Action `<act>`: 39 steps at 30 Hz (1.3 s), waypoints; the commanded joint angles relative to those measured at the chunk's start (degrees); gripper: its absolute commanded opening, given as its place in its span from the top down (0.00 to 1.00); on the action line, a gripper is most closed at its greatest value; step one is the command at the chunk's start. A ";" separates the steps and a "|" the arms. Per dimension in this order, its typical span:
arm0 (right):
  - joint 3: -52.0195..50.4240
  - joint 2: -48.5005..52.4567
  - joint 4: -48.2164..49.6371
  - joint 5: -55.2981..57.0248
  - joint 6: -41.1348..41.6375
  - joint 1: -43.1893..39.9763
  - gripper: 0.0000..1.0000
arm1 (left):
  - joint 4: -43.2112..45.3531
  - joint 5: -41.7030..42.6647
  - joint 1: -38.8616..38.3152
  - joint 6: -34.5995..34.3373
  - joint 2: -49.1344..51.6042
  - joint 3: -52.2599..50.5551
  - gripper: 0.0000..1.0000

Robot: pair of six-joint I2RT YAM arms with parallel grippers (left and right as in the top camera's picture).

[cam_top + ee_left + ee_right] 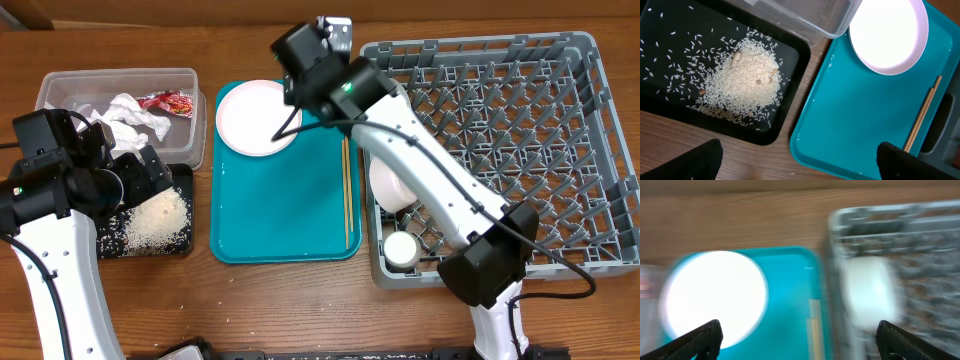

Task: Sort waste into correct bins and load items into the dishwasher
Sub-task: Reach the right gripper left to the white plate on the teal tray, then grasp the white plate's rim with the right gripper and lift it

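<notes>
Locate the round plate (258,117) at the far left corner of the teal tray (285,222), flat and right way up, close to the clear tub (118,75). Locate the chopsticks (346,190) along the tray's right edge, long axis parallel to the left wall of the dish rack (560,130) and just beside it.

Read the right gripper (797,332) as spread wide and holding nothing; allow for heavy blur in the right wrist view. In that view, take the plate as lying left of the midline between the fingers, the chopsticks near that midline, and a pale bowl (871,292) inside the rack to the right. From overhead, place the right wrist over the plate's far right rim.

Read the left gripper (800,155) likewise as parted and empty, above the black tray (787,52) of rice (742,80).

Treat the right arm as the nearer one for the plate: probably shift leftward, close on the rim, then carry rightward to the rack. For the chopsticks, set the fingers across the long axis, not along it. Watch for slip on the plate's smooth rim.
</notes>
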 commanded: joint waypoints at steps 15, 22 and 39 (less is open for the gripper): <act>-5.14 17.00 11.30 -19.74 8.50 -1.22 0.57 | 0.20 0.46 0.26 0.66 -0.52 0.35 0.00; -5.16 21.79 13.18 -21.53 8.70 -1.18 0.61 | 0.20 0.46 0.26 0.66 -0.52 0.35 0.00; -2.01 21.07 1.92 -21.64 6.25 -1.95 0.96 | 0.20 0.46 0.26 0.68 -0.52 0.35 0.00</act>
